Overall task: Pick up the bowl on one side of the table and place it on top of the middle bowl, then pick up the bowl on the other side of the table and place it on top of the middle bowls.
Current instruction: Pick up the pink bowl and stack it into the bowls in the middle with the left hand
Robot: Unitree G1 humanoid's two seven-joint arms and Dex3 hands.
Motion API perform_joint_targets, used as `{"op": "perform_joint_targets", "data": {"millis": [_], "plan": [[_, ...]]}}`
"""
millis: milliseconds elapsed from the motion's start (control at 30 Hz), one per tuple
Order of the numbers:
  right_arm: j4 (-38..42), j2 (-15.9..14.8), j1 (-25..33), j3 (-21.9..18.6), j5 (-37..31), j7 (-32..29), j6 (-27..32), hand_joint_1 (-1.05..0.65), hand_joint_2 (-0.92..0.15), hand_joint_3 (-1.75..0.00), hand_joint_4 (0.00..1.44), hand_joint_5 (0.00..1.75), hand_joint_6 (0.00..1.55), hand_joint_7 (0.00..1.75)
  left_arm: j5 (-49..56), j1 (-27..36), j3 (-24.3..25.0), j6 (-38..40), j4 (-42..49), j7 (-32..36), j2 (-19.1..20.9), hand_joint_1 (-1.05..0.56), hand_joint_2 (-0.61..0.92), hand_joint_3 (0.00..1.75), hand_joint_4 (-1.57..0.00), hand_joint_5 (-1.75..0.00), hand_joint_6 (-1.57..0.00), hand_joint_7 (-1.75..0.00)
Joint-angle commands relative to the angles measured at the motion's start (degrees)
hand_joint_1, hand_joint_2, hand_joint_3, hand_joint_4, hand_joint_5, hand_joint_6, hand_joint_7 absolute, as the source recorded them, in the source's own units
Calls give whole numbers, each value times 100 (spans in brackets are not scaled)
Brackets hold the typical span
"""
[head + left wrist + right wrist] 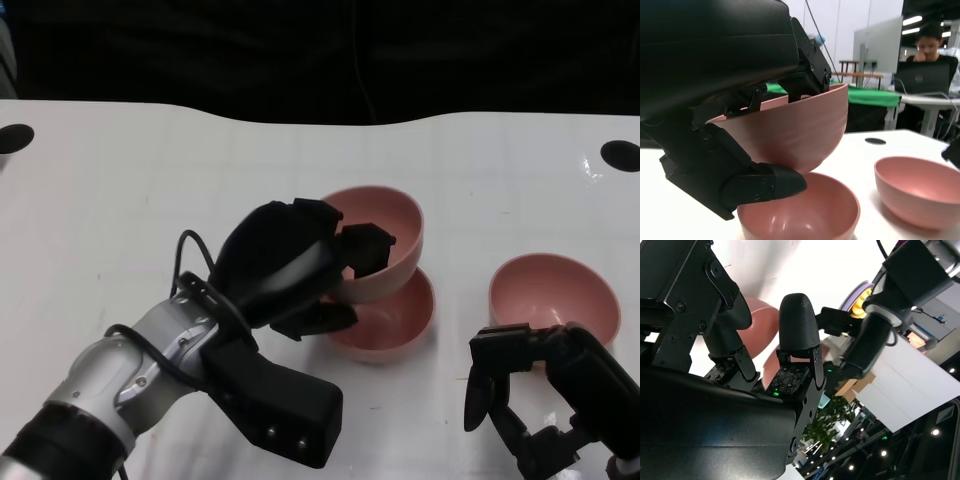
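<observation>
My left hand (290, 265) grips a pink bowl (390, 235) by its near rim, fingers inside and thumb under it. The bowl hangs tilted just above the middle pink bowl (400, 320) on the white table (150, 180). In the left wrist view the held bowl (795, 130) sits over the middle bowl (810, 212), its base close to it. A third pink bowl (553, 292) stands to the right, also seen as the side bowl (920, 187). My right hand (535, 395) hovers just in front of that bowl, fingers apart, holding nothing.
Two black round holes (15, 137) (620, 154) mark the table's far corners. The table's far edge runs along a dark background. A person (930, 50) sits at a laptop beyond the table in the left wrist view.
</observation>
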Motion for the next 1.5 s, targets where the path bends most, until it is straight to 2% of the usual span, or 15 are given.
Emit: {"op": "perform_joint_targets", "data": {"millis": [33, 233, 267, 333, 600, 633, 667, 700, 767, 833, 867, 933, 1033, 1167, 1500], "plan": [[-4, -21, 1, -17, -9, -46, -18, 21, -6, -173, 98, 175, 92, 134, 78, -166, -84, -8, 208, -80, -18, -28, 55, 93, -88, -175, -68, -174], [-47, -21, 11, -6, 30, -19, 21, 21, -7, -172, 98, 175, 92, 134, 46, -206, -146, 1, 430, -185, -78, -29, 55, 90, -88, -175, -68, -175], [-39, -19, 7, -2, 44, -13, 16, 20, -7, -173, 98, 175, 92, 134, 22, -221, -167, -30, 545, -198, -102, -29, 59, 86, -86, -173, -74, -157], [-21, -19, -1, 2, 60, -6, -1, 20, -7, -174, 98, 175, 92, 134, 4, -245, -192, -96, 752, -129, -154, -29, 62, 81, -86, -172, -79, -143], [-8, -16, -7, -1, 41, -18, -18, 21, -6, -175, 98, 175, 92, 134, 18, -295, -220, -129, 915, -111, -178, -30, 69, 73, -85, -167, -78, -137], [-24, -8, -4, 3, 38, -20, -8, 21, -6, -175, 98, 175, 92, 134, 52, -268, -246, 62, 791, -393, -147, -30, 69, 73, -85, -167, -78, -137], [-37, -2, -2, 5, 36, -22, -1, 22, -5, -175, 98, 174, 93, 134, 77, -245, -266, 210, 691, -612, -123, -38, 82, 51, -56, -106, -58, -81], [-45, 2, 0, 7, 34, -23, 4, 22, -5, -175, 98, 174, 93, 134, 91, -225, -277, 322, 610, -773, -106, -41, 87, 42, -51, -75, -57, -50], [-50, 5, 1, 7, 33, -23, 6, 23, -5, -175, 98, 174, 93, 135, 89, -194, -279, 427, 507, -912, -94, -43, 91, 34, -47, -49, -57, -23], [-77, -11, 8, 13, 54, 12, 60, 23, -5, -175, 98, 174, 93, 135, 73, -107, -274, 581, 332, -1106, -73, -44, 92, 33, -47, -43, -57, -17], [-102, -24, 15, 18, 68, 38, 108, 24, -5, -175, 97, 172, 93, 135, 65, -48, -272, 680, 222, -1232, -59, -66, 92, 41, -21, -30, -32, -7], [-130, -34, 25, 32, 118, 84, 172, 24, -6, -174, 96, 165, 93, 136, 31, 38, -267, 828, 51, -1463, -38, -78, 92, 46, -7, -23, -19, -2], [-107, -12, 21, 43, 214, 122, 161, 29, -8, -172, 94, 130, 94, 138, 23, 82, -271, 944, -92, -1689, -6, -92, 92, 55, -1, -15, -11, 0], [-22, 9, -8, 28, 185, 83, 56, 29, -9, -169, 101, 170, 93, 139, 23, 129, -244, 1022, -224, -1814, 34, -99, 92, 61, 0, -10, -9, 0], [-23, 9, -2, -3, 66, 25, 53, 27, -8, -170, 100, 175, 92, 139, -437, 543, 173, 1097, -999, -2056, 307, -93, 92, 53, 0, 0, -3, 0]]}}
